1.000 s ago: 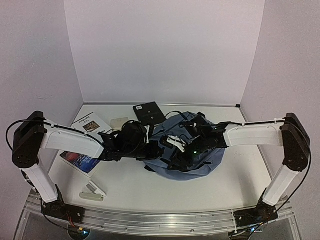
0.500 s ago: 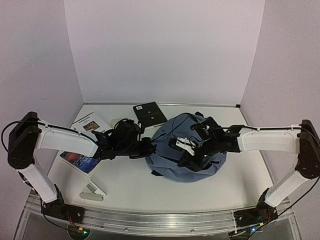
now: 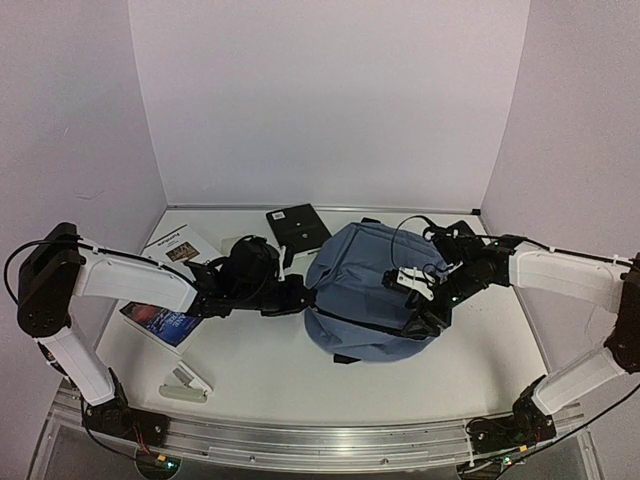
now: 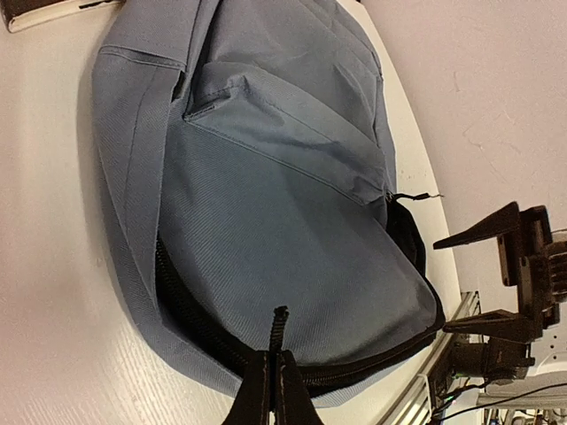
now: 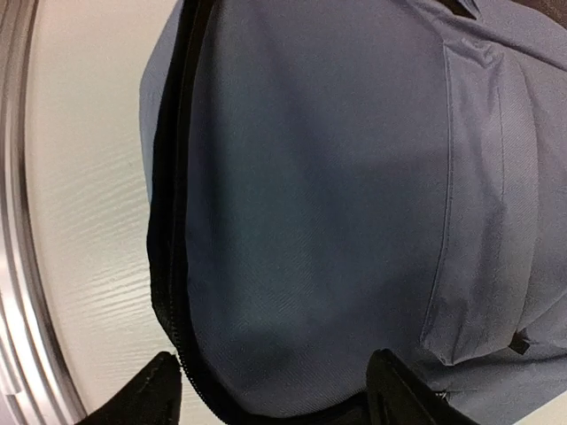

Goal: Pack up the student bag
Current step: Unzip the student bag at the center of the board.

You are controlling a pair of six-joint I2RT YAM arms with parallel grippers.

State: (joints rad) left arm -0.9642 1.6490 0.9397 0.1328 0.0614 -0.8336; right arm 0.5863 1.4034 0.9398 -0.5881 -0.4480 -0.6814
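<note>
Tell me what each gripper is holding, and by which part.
The left gripper is shut on the backpack, pinching a black tab at its zipper line. The right gripper is open over the fabric and holds nothing.

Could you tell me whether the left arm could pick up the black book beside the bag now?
Probably not yet: the left hand is shut on the bag at its zipper. The book lies uncovered close by, reachable once it lets go.

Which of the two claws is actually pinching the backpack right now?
The left gripper: it is clamped shut on the student bag's black zipper edge, while the right gripper stands wide open over the fabric.
</note>
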